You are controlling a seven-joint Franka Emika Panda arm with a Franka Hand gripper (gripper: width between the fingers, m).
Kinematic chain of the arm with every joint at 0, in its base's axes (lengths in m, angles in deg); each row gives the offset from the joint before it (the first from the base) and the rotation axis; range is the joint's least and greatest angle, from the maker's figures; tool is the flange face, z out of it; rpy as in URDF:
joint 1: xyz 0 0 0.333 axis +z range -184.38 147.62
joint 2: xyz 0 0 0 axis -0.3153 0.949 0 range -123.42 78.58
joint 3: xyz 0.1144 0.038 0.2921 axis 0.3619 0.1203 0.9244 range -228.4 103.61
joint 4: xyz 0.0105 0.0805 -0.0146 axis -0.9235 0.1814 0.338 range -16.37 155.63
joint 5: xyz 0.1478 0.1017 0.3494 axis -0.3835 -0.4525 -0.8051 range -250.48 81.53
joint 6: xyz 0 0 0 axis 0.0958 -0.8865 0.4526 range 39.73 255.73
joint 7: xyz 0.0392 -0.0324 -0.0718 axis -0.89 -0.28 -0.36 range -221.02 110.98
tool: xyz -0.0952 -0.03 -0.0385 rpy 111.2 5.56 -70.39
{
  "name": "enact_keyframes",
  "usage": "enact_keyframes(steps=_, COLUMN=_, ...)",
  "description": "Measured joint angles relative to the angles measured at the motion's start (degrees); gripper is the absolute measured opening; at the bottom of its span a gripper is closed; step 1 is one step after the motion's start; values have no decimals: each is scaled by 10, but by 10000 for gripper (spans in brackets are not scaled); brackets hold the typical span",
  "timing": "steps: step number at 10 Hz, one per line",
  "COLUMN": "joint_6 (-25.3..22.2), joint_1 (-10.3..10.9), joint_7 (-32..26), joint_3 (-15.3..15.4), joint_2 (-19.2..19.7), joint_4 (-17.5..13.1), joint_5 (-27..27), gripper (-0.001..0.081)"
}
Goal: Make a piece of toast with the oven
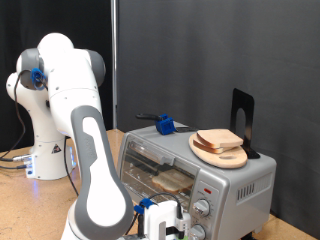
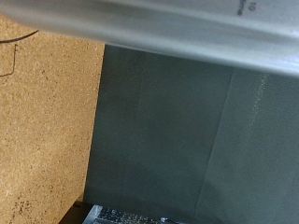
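Fingers (image 1: 163, 222) low before the oven (image 1: 200, 175), arm bent down.

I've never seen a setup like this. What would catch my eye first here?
The big white robot arm fills the exterior view's left, bending down toward the bottom edge. To its right stands the silver oven, with two stacked slices of toast lying on a round wooden board on its roof. The gripper sits low beside the oven's knobs.
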Motion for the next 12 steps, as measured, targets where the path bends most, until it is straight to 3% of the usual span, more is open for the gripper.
enact_keyframes(steps=1, joint_6=0, joint_1=0, joint_7=0, joint_3=0, joint_2=-1, joint_4=2, joint_5=0, gripper=3)
enact_keyframes(steps=2, joint_6=0, joint_1=0, joint_7=0, joint_3=-1, joint_2=-1, joint_4=5, joint_5=1, gripper=103)
enact_keyframes(steps=3, joint_6=0, joint_1=0, joint_7=0, joint_3=-2, joint_2=-2, joint_4=6, joint_5=3, gripper=103)
enact_keyframes(steps=4, joint_6=0, joint_1=0, joint_7=0, joint_3=-2, joint_2=-2, joint_4=7, joint_5=3, gripper=336)
enact_keyframes(steps=5, joint_6=0, joint_1=0, joint_7=0, joint_3=-2, joint_2=-3, joint_4=9, joint_5=3, gripper=336)
enact_keyframes(steps=7, joint_6=0, joint_1=3, joint_7=0, joint_3=-2, joint_2=-6, joint_4=13, joint_5=4, gripper=611)
enact_keyframes(steps=8, joint_6=0, joint_1=4, joint_7=5, joint_3=-2, joint_2=-7, joint_4=13, joint_5=6, gripper=611)
enact_keyframes(steps=9, joint_6=0, joint_1=6, joint_7=12, joint_3=-2, joint_2=-8, joint_4=13, joint_5=11, gripper=756)
enact_keyframes(steps=12, joint_6=5, joint_1=12, joint_7=37, joint_3=-2, joint_2=-10, joint_4=13, joint_5=26, gripper=806)
